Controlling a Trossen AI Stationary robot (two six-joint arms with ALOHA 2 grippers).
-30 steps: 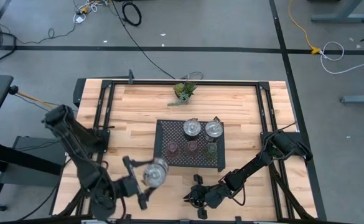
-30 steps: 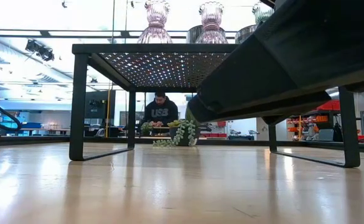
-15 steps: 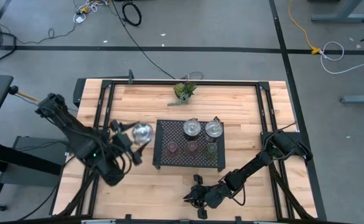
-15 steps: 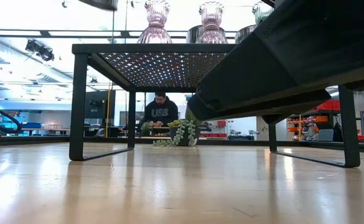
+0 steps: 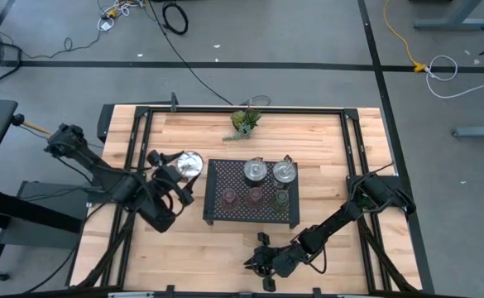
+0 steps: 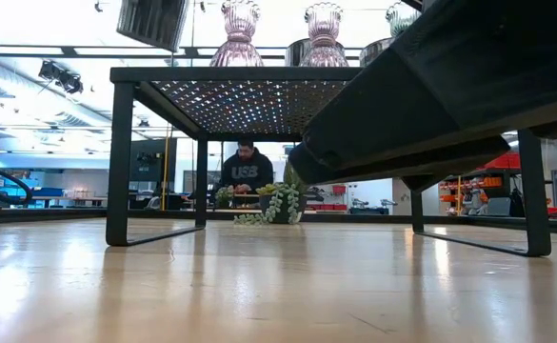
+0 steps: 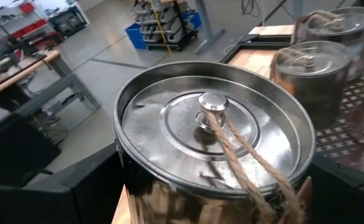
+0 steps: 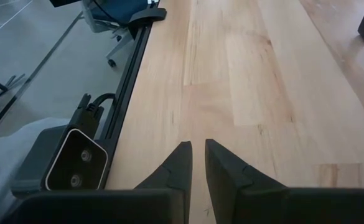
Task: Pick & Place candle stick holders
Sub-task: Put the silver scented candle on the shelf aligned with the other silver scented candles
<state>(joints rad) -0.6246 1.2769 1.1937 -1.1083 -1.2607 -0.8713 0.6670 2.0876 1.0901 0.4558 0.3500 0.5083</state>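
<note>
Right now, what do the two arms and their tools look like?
Both arms are dark, near black, built of slim jointed links. The left arm is bulkier at the wrist, where its tool sits. The right arm carries black cables by its base. The right tool has two matte black, wedge-shaped fingers tapering to points. No markings show on either.

Silver holder [image 5: 189, 165] now beside rack [image 5: 217, 213]

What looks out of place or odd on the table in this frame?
Nothing is spilled or damaged. The only holder off the black rack is the silver holder held in the left end effector beside the rack's left end. The right end effector rests slightly open.
</note>
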